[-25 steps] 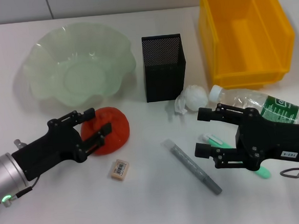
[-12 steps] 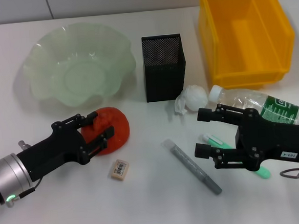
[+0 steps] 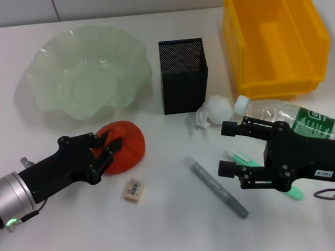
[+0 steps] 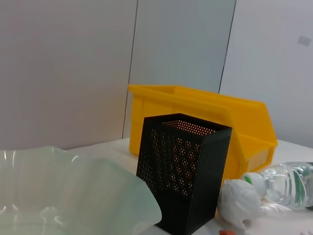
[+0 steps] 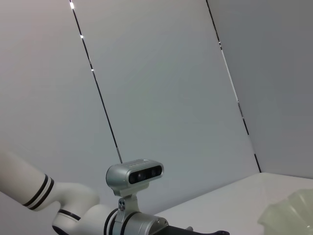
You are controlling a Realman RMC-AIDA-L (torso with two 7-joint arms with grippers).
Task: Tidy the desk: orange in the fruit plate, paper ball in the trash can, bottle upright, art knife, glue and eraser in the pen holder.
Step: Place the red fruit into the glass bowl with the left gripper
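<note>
Left end effector reaches in low from 8 o'clock, fingers closed around the orange on the worktop, at 6 o'clock of the fruit plate. Right end effector hovers spread wide over the green knife.

Bright, even light; soft shadows

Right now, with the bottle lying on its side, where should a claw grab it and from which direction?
Probably around the labelled body of the bottle, coming down from above with the fingers across its width. It lies flat with its cap toward the paper ball, and the right claw hovers beside it.
</note>
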